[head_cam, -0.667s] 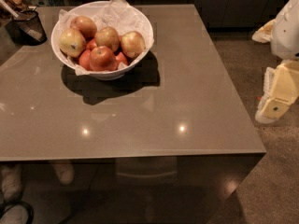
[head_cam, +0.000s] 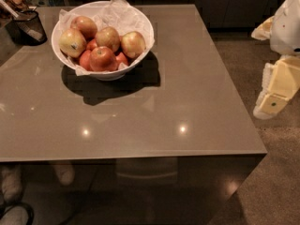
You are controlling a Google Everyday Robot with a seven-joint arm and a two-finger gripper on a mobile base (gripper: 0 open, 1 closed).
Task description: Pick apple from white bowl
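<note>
The white bowl [head_cam: 140, 23], lined with crumpled white paper, stands at the far left of the grey table. It holds several apples. A pale yellow-gold apple with a reddish blush [head_cam: 133, 43] lies at the bowl's right side. A redder apple with a stem dimple [head_cam: 103, 58] lies at the front, and a yellow apple with a dark spot [head_cam: 72, 42] at the left. My gripper [head_cam: 276, 90] hangs off the table's right edge, far to the right of the bowl and lower in the view, touching nothing.
The grey table [head_cam: 187, 102] has a glossy top with its front edge in the lower part of the view. A small dark mesh cup [head_cam: 29, 26] stands at the far left corner. Carpeted floor [head_cam: 272, 182] lies to the right.
</note>
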